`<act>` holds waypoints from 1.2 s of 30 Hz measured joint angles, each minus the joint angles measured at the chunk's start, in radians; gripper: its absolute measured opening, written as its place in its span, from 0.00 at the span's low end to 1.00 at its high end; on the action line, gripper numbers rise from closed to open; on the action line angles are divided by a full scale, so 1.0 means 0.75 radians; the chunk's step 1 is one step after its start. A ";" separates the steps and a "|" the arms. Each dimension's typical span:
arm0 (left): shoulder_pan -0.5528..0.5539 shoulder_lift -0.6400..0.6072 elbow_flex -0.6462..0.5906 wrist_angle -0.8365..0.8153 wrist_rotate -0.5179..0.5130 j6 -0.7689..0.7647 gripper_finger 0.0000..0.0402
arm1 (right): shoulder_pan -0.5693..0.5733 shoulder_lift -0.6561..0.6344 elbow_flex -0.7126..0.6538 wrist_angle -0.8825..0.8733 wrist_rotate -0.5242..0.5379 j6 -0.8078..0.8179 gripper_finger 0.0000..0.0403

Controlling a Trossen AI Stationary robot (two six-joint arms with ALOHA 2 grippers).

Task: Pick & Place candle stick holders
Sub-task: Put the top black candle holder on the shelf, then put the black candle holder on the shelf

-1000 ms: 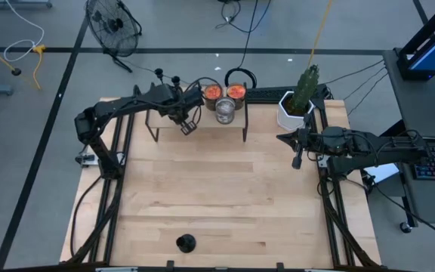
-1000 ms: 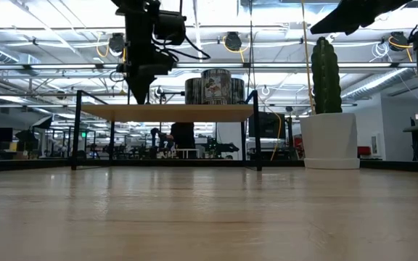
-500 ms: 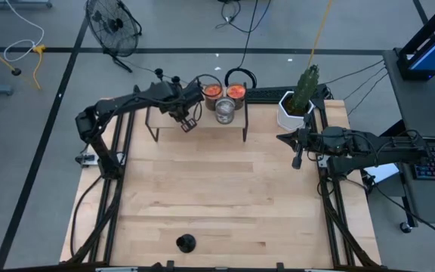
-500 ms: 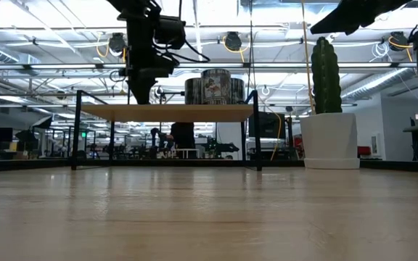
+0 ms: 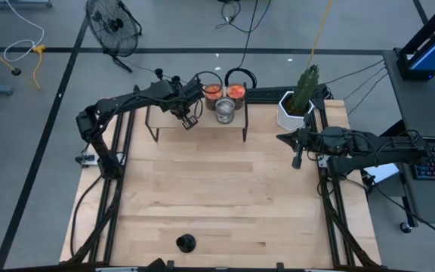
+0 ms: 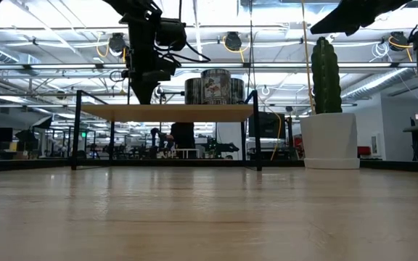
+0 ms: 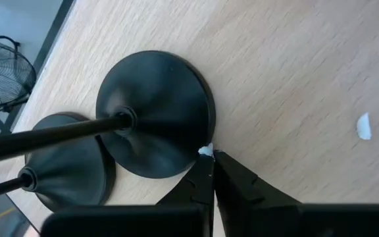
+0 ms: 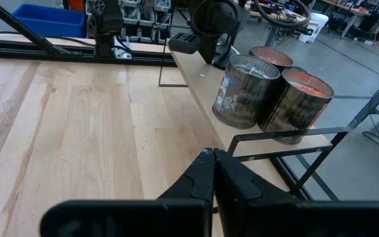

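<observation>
Two black candle stick holders point(image 7: 156, 112) point(image 7: 64, 172) stand side by side on their round bases on the raised wooden shelf point(image 5: 161, 119) at the table's far edge. My left gripper point(image 7: 209, 155) point(image 5: 189, 119) hangs over the shelf, pointing steeply down, shut, its tips at the rim of the nearer holder's base. A third holder point(image 5: 186, 243) stands alone near the table's near edge. My right gripper point(image 8: 210, 155) point(image 5: 280, 137) waits shut above the table's right side, holding nothing. My left gripper has its shut fingertips point(image 7: 202, 172) right at the rim of one holder's round base point(image 7: 193, 148), coming from above at a slant. Whether they touch the rim I cannot tell. The stem is not between the fingers, and the holder stands upright on the shelf.
Three candle tins point(image 5: 225, 110) share the shelf's right part. A cactus in a white pot point(image 5: 297, 106) stands at the far right. A small white scrap point(image 7: 364, 126) lies on the shelf top. The broad wooden table point(image 5: 217, 196) stretches between the shelf and the lone holder.
My left gripper has drifted a little toward the table's far edge above the shelf, staying shut and pointing down.
</observation>
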 joint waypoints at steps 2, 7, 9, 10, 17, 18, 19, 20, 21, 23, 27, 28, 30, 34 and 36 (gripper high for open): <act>0.004 0.000 0.000 0.009 0.000 0.012 0.03 | 0.000 0.000 0.000 0.000 0.000 0.000 0.00; 0.013 0.001 -0.001 0.028 -0.008 0.022 0.02 | 0.000 0.000 0.000 0.000 0.001 0.000 0.00; 0.021 0.001 -0.001 0.033 -0.007 0.023 0.04 | 0.000 0.000 0.000 0.000 0.001 0.000 0.00; 0.025 0.001 -0.001 0.037 -0.008 0.023 0.04 | 0.000 0.000 0.000 0.000 0.001 0.000 0.00; 0.048 0.003 -0.003 0.097 -0.007 0.055 0.01 | 0.000 0.000 0.000 0.000 0.001 0.000 0.00; 0.048 0.003 -0.003 0.105 -0.007 0.060 0.01 | 0.000 0.000 0.000 0.000 0.001 0.001 0.00; 0.048 0.004 -0.003 0.108 -0.007 0.062 0.01 | 0.000 0.000 0.000 0.000 0.001 0.001 0.00; 0.048 0.004 -0.003 0.107 -0.007 0.062 0.02 | 0.000 0.000 0.000 0.000 0.001 0.000 0.00; 0.048 0.004 -0.003 0.104 -0.008 0.061 0.03 | 0.000 0.000 0.000 0.000 0.001 0.000 0.00; 0.044 0.001 -0.003 0.087 -0.004 0.047 0.05 | 0.000 0.000 0.000 0.000 0.001 0.001 0.00; 0.015 -0.040 0.010 0.031 0.104 0.005 0.06 | 0.000 0.000 0.000 0.001 0.002 0.001 0.00; 0.002 -0.057 0.021 0.009 0.123 -0.003 0.06 | 0.000 0.001 0.000 0.001 0.002 0.000 0.00; -0.030 -0.093 0.045 -0.003 0.130 -0.017 0.06 | 0.000 0.000 0.000 0.001 0.002 -0.001 0.00; -0.093 -0.169 0.104 -0.063 0.183 -0.079 0.06 | 0.000 0.000 0.000 0.001 0.002 0.000 0.00; -0.131 -0.213 0.153 -0.111 0.237 -0.112 0.06 | 0.000 0.001 0.000 0.001 0.002 0.000 0.00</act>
